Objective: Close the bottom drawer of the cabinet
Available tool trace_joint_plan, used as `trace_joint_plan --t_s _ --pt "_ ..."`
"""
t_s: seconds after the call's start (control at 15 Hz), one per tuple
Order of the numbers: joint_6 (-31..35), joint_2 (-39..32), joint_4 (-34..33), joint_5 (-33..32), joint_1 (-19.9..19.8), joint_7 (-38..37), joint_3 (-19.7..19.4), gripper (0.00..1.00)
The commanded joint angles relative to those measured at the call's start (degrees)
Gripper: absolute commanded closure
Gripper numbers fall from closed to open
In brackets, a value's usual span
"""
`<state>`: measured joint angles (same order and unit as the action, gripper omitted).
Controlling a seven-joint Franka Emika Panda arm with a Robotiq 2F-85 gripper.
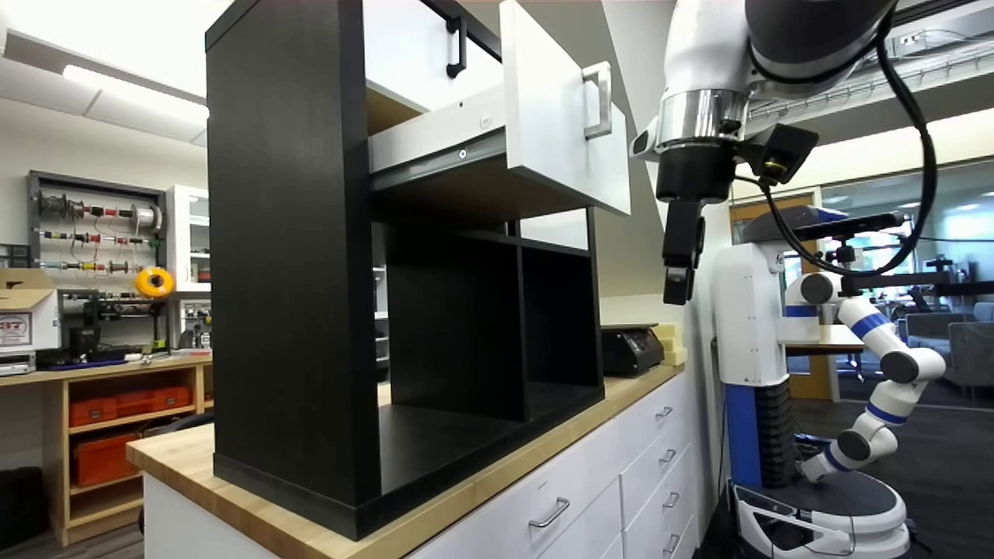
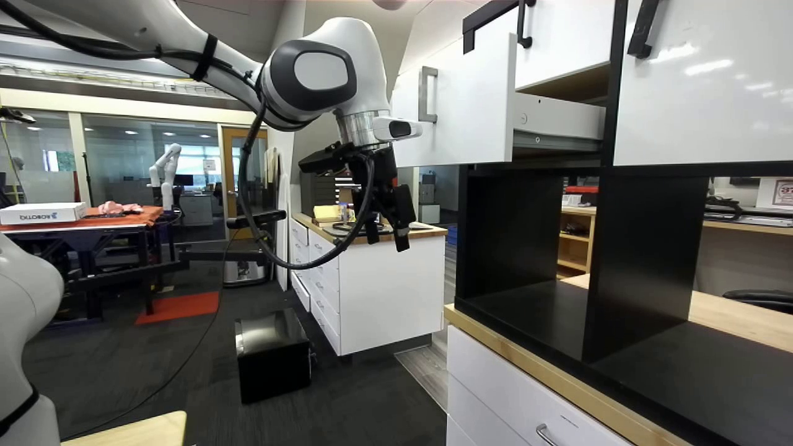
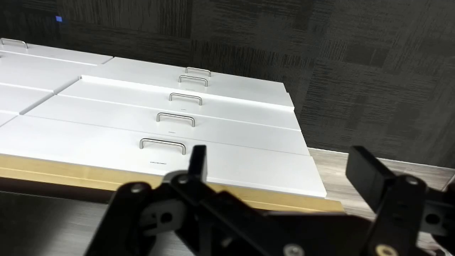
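In an exterior view the bottom drawer [image 1: 553, 116] juts out at one o'clock from the middle of the cabinet [image 1: 287, 272], which stands on the desk [image 1: 175, 448]. My tool [image 1: 679, 284] hangs at the drawer's five o'clock, apart from it, fingers [image 3: 368, 177] spread wide.

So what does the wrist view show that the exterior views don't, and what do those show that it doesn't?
Only the wrist view looks down from above on the lower silver handles of the white base drawers at the end of the wooden countertop.

Only the exterior views show the bottom drawer, pulled out of the cabinet, and the arm.

Shared by all: the gripper, plainly open in the wrist view, plus parts of the countertop and base drawers.
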<state>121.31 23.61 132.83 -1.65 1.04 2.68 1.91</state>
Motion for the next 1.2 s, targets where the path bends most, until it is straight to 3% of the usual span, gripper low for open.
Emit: trace_joint_plan --t_s 0.0,0.4,1.13 --pt "-0.1 0.0 -0.1 -0.1 0.3 -0.1 -0.2 0.0" --pt "-1.1 0.5 -0.2 0.0 0.6 -0.4 0.2 0.0" --pt "-9.9 7.5 -1.0 -0.7 0.6 -1.3 1.0 0.0"
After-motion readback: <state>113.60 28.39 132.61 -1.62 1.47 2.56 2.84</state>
